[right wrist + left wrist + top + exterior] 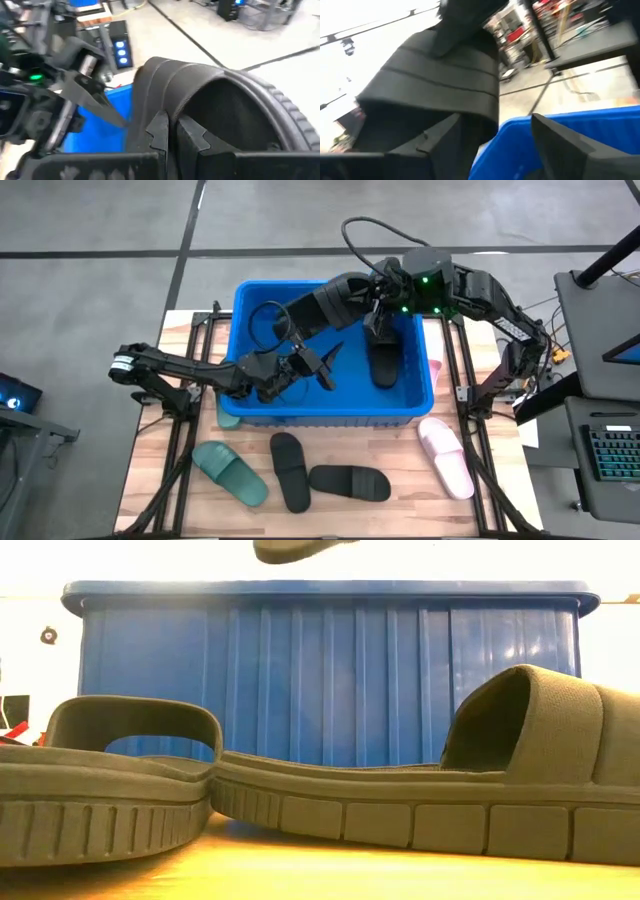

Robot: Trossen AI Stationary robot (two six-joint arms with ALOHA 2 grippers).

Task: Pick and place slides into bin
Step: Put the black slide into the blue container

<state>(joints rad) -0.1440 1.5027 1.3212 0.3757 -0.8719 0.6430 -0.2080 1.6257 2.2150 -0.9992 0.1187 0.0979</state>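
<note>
My right gripper (172, 132) reaches over the blue bin (250, 300) and is shut on a black slide (318, 308), which hangs in the air above the bin and shows at the top of the low view (295, 548). My left gripper (325, 367) is open over the bin's near half, just below that slide; I cannot tell whether it touches it. In the left wrist view the slide (435, 75) fills the space above the open fingers. Another black slide (384, 358) lies on the bin's floor. My right gripper pinches the black slide's wide strap (167, 100) at its edge. One finger (195, 135) is under the strap and the other (159, 131) is outside it. The slide is lifted clear over the bin and reaches from the fingers toward the table's left.
On the table in front of the bin lie a green slide (230, 472), two black slides (290, 470) (350, 482) and a pink slide (446, 457). Another pink slide (436, 367) shows at the bin's right wall, and a green one (228, 420) at its near left corner.
</note>
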